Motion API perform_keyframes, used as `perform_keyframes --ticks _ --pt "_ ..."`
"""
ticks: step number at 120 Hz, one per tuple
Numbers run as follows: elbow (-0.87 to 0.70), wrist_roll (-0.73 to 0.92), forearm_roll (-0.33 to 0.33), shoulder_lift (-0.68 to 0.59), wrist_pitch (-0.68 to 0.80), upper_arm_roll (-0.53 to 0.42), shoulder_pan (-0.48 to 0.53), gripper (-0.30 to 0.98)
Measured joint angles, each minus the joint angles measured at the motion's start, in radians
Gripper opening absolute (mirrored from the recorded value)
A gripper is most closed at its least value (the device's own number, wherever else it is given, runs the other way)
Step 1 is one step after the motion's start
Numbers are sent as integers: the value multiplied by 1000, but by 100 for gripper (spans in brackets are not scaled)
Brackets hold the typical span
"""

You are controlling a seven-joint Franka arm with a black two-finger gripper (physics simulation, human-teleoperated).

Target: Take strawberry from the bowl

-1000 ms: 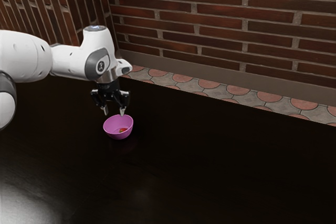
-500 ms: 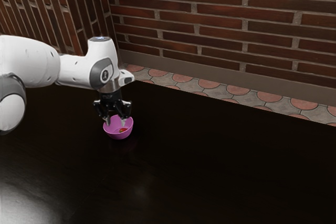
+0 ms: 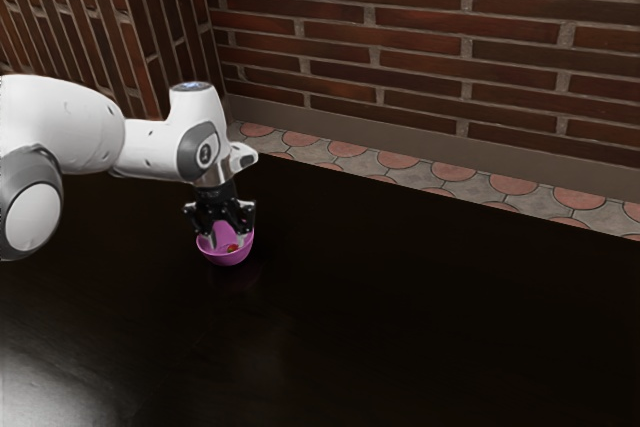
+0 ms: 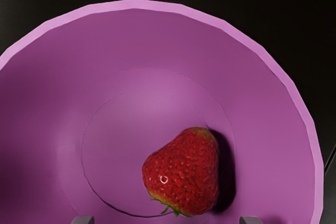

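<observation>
Strawberry (image 4: 184,174) clear of bowl rim (image 4: 134,4), claw (image 3: 227,241) spread, gaps either side

The white arm (image 3: 150,149) reaches in from the exterior view's left of the bowl (image 3: 226,260), its forearm roughly level and higher than the rim. Its wrist (image 3: 208,151) bends downward above the bowl. The black tool (image 3: 227,243) points down into it, its two fingers spread apart, their tips inside the rim.
</observation>
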Motion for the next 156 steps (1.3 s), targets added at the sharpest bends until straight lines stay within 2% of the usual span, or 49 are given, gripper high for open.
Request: perform_keyframes --ticks 84,156 --pt "-1 -5 -3 38 73 0 0 25" --pt "-2 -12 12 55 100 1 -1 8"
